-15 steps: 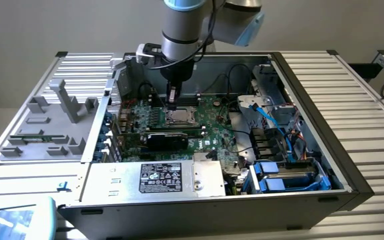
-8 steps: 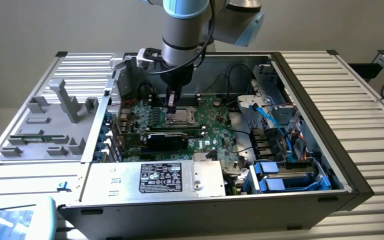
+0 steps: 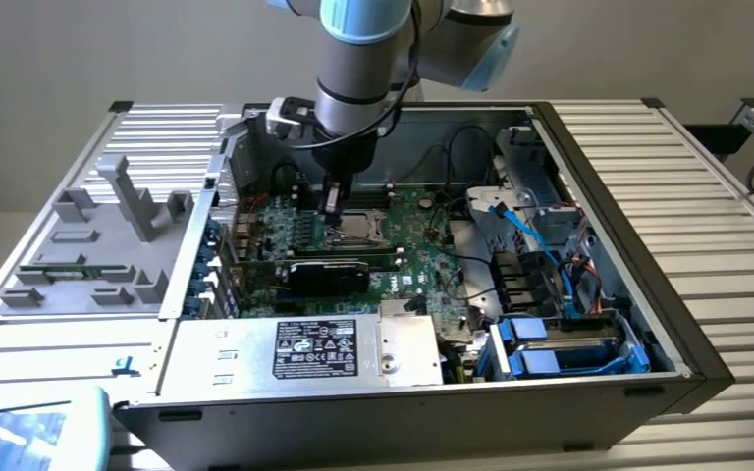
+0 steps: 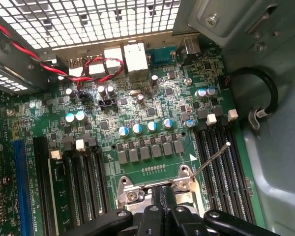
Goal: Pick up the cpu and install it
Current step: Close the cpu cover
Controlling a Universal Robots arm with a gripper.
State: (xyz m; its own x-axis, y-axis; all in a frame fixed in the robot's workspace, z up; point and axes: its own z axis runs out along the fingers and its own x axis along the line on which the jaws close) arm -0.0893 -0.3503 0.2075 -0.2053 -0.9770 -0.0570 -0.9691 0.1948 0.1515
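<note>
Reaching down from above into the open case [image 3: 416, 422], with the fingers [image 4: 179, 219] pressed together and holding nothing. Hanging just above the socket [image 3: 354, 234] near the middle of the board [image 4: 152, 110], and not touching it as far as can be told. Looking, in the wrist view, straight past the fingertips at the socket's metal frame, with the thin lever [image 4: 211, 158] standing out loose over the memory slots [image 4: 236, 187] rather than lying latched. Working well apart from the grey tray [image 3: 89, 245] on the table [image 3: 718, 196], at the exterior view's left of the case. Judging the pick-up as done, since nothing like the chip is lying on that tray, and judging the carry to the board as done. Counting the install itself as not yet done: the cpu lying flat in the socket, released, but not clamped under the frame. Admitting some doubt about the fit, the chip being mostly hidden behind the fingers.
</note>
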